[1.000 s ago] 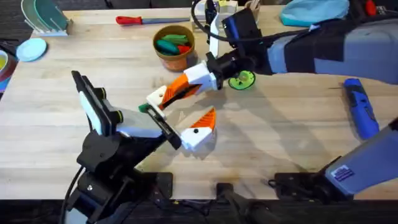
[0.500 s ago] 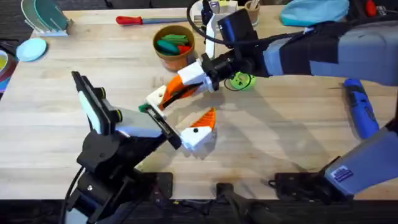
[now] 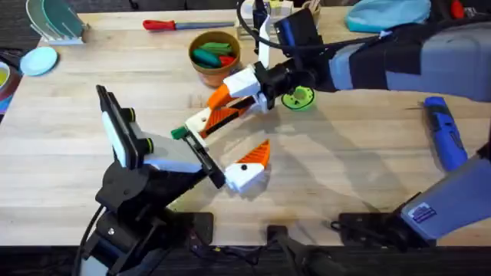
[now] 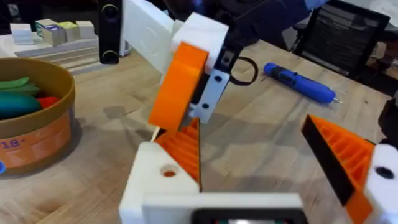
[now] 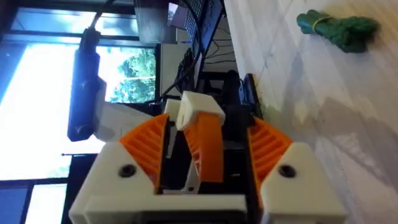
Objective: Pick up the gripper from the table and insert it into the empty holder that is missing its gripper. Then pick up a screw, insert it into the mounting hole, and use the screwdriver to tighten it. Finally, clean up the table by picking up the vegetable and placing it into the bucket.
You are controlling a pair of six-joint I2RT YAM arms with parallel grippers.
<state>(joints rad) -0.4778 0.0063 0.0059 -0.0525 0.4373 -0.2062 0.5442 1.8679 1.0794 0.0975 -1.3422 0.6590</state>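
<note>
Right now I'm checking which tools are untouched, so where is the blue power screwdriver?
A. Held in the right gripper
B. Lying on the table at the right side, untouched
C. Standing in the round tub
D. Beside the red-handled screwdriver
B: the blue power screwdriver lies flat on the table at its right side, apart from both grippers.

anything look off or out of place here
The gripper sits in the holder on the left arm, and the right hand has let go of it. The vegetable lies loose on the table, outside the bucket.
</note>
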